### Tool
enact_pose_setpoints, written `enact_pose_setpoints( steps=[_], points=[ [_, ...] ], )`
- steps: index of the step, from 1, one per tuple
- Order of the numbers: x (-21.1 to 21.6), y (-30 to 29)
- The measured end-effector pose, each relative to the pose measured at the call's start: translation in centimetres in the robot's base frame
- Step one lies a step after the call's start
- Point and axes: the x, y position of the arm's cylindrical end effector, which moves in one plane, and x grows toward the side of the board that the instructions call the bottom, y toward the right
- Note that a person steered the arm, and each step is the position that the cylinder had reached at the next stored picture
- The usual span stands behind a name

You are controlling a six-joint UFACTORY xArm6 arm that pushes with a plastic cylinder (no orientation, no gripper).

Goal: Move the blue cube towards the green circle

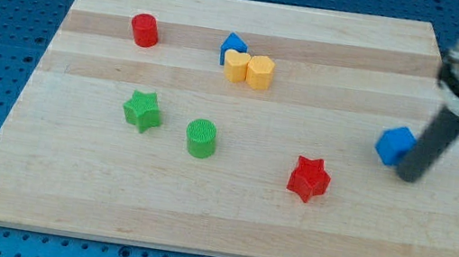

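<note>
The blue cube (394, 145) sits on the wooden board (226, 210) at the view's right. The green circle (202, 137), a short cylinder, stands left of centre, far to the cube's left. My tip (407, 176) is at the end of the dark rod, just right of and slightly below the blue cube, touching or nearly touching its right side.
A red star (309, 179) lies between the cube and the green circle, lower down. A green star (142, 111) sits left of the circle. A red cylinder (145, 30), another blue block (233, 47) and two yellow blocks (249, 69) are near the top.
</note>
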Motion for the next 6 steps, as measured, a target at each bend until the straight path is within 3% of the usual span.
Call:
enact_pose_setpoints(
  steps=[1, 2, 3, 4, 5, 6],
  points=[
    [-2.4, -3.8],
    [-1.0, -1.5],
    [-0.7, 5.2],
    [-2.8, 8.7],
    [-5.0, 4.7],
    [-5.5, -3.2]
  ],
)
